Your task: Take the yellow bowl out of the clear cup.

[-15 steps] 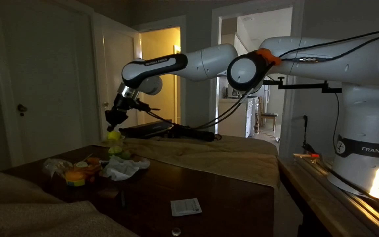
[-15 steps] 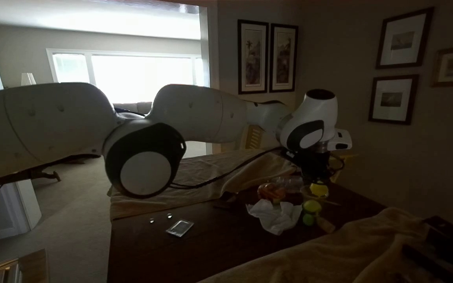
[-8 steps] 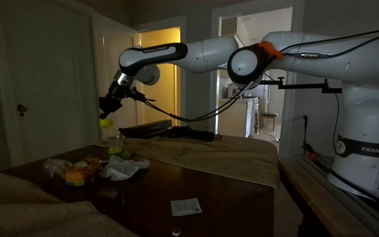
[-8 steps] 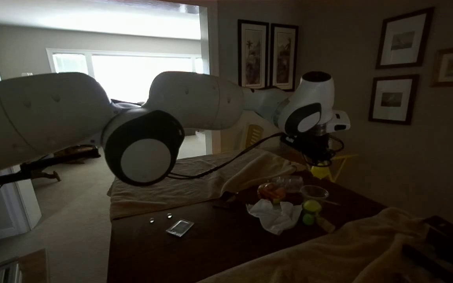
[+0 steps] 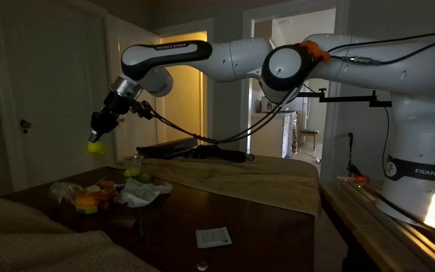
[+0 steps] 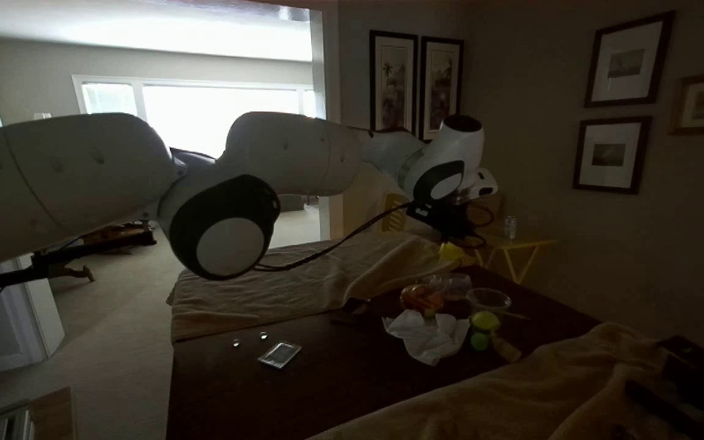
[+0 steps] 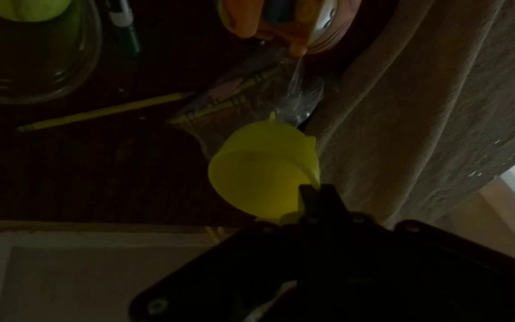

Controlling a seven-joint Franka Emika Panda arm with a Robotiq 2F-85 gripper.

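Holding the yellow bowl point(image 7: 262, 172): the gripper point(image 7: 317, 191) pinches one side of the rim, its fingertips point(image 7: 306, 199) clenched on the thin wall.
Bowl's place: out of the clear cup point(image 5: 133, 162) and in the air, tilted; in an exterior view it shows against the door point(image 5: 51, 94), well apart from the cup.
Slip risk: a pinch at one edge may let the bowl swivel or drop; a jolt would be the likeliest cause.
Landing risk: a plastic bag point(image 7: 257, 96) and a pencil point(image 7: 105, 111) lie on the dark table point(image 7: 128, 179) in the wrist view; letting go here could tip the bowl on them or lose it over the nearby edge.
Wrist view alone: the bowl's hollow and the rim between the fingertips, too small and dark elsewhere.
Exterior views alone: a flat packet point(image 5: 213, 237), in both, and, against the door, air beneath the bowl.
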